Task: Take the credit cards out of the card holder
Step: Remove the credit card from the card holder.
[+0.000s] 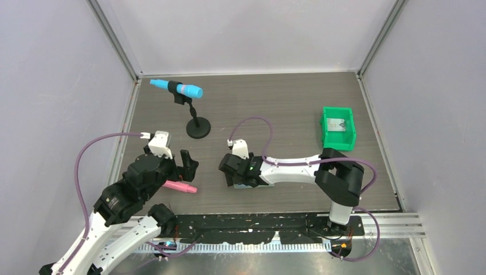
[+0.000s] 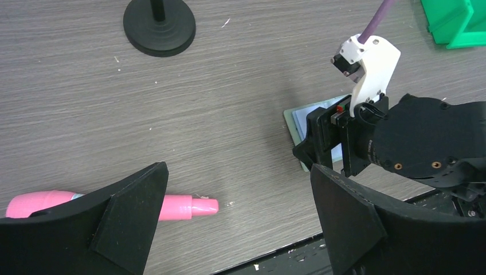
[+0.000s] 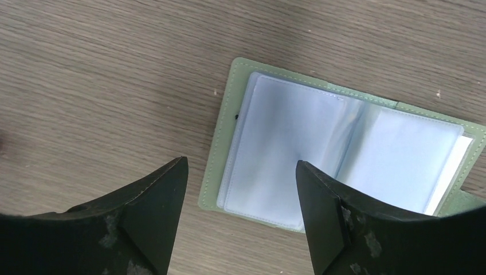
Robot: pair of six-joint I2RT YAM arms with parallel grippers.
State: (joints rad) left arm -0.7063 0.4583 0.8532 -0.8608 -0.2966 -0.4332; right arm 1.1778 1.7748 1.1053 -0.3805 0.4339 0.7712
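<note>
The card holder (image 3: 338, 154) lies open and flat on the table, pale green with two bluish see-through panels. No print shows through them, and a white edge (image 3: 454, 172) peeks out at its right side. My right gripper (image 3: 240, 164) is open, hovering just above the holder's left panel, touching nothing. From the top the holder (image 1: 265, 183) is mostly hidden under the right gripper (image 1: 227, 169). A pale card (image 1: 336, 124) lies in the green bin. My left gripper (image 2: 238, 169) is open and empty above bare table, left of the holder (image 2: 302, 121).
A pink toy microphone lies near the front edge under my left gripper (image 1: 189, 166). A blue toy microphone sits on a black stand (image 1: 198, 129) at the back left. The bright green bin (image 1: 351, 137) stands at the right. Walls enclose the table.
</note>
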